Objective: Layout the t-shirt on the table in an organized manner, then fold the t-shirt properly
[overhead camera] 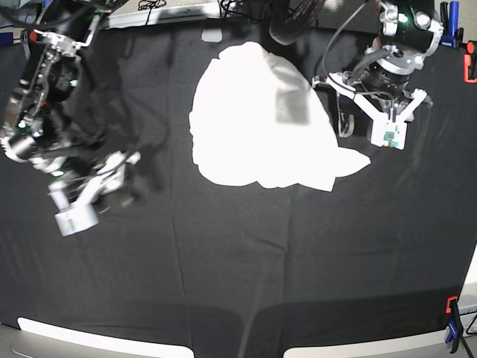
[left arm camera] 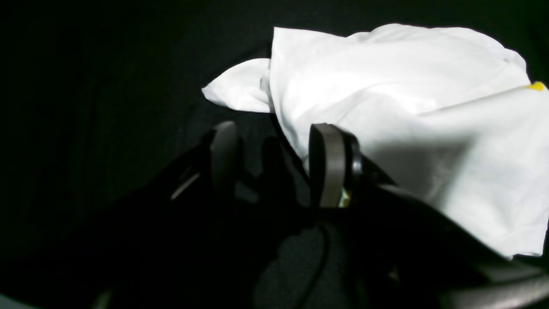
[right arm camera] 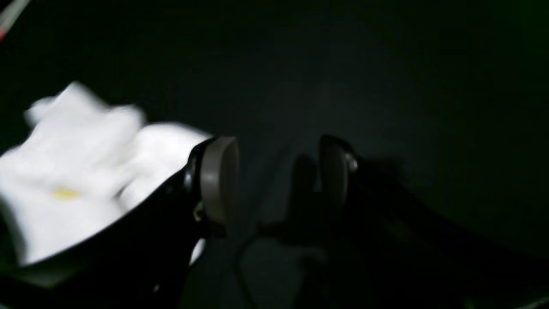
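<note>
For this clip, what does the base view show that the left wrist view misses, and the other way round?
Only the base view shows the whole t-shirt as one bunched white heap, both arms apart from it, the right gripper off to one side, and an orange clip at the table edge.

Only the left wrist view shows the left gripper up close, its jaws open and empty beside the shirt's edge, a white corner sticking out, and a yellow spot of print.

Both show the white shirt unfolded on black cloth, with no gripper holding it.
</note>
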`<state>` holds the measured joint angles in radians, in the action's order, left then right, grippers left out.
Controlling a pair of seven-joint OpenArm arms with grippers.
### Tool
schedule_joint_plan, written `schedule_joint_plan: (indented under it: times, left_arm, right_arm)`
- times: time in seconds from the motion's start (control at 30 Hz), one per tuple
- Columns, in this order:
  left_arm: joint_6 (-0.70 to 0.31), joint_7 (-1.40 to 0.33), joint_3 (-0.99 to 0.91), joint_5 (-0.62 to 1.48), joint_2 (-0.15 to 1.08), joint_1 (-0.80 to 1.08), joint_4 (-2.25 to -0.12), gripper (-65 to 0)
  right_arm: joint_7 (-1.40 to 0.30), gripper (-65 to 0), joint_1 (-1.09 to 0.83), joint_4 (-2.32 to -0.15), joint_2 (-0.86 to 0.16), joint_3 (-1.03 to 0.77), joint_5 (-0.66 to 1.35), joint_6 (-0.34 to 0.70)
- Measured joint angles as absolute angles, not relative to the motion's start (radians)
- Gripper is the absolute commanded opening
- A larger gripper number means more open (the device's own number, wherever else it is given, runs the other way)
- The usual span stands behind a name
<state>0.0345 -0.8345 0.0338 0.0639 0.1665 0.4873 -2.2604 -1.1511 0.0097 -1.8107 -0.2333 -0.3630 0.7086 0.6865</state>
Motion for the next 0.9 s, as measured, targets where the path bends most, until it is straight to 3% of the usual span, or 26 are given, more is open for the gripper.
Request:
schedule_joint_plan:
  times: [0.1,0.3,0.57,0.9]
  left_arm:
    - [0.002,-0.835,0.034,0.064,0.167,0.487,-2.260,-39.8]
    - [-0.028,-0.835,0.034,0.064,0.167,0.487,-2.260,-39.8]
    - [-0.207,-0.836,0.034,0.230,0.166,0.488,-2.260,-39.8]
    - [-0.213,-0.862,0.034,0.244,0.167,0.487,-2.260,-39.8]
  right_arm:
    - [-1.155,-35.1,-0.020,-1.816,-0.260,-0.287,0.812,0.690]
    - [-1.154,-35.1,-0.080,-1.876,-0.303,-0.196,0.723,0.690]
    - [-1.154,-35.1,-0.234,-2.069,-0.334,-0.191,0.718,0.692]
    - [-1.148,-35.1,-0.385,-2.119,-0.342,-0.109,0.712,0.692]
